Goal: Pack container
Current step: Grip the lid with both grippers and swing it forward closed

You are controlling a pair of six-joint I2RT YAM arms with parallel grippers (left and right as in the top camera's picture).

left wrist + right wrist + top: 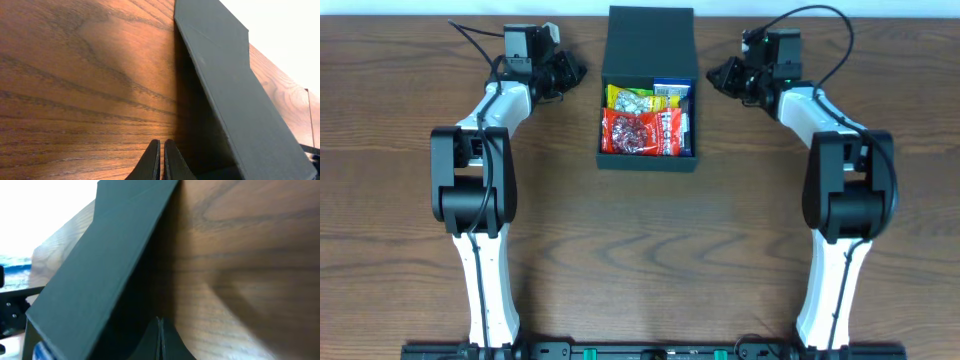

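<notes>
The container [648, 160] is a dark box at the table's far middle, its flap lid [650, 40] standing open at the back. Inside lie a red snack packet [642, 132], a yellow packet [638, 98] and a blue one [672, 90]. My left gripper [578, 71] is shut and empty, left of the box near the lid; its wrist view shows the shut fingers [162, 150] beside the container's wall [235, 100]. My right gripper [713, 72] is shut and empty, right of the box; its fingers [159, 330] sit beside the container's wall [100, 270].
The wooden table [640, 260] stretches toward the front. Both arms' bases [470, 190] [848, 195] stand at the left and right of the table. Cables loop over each wrist near the far edge.
</notes>
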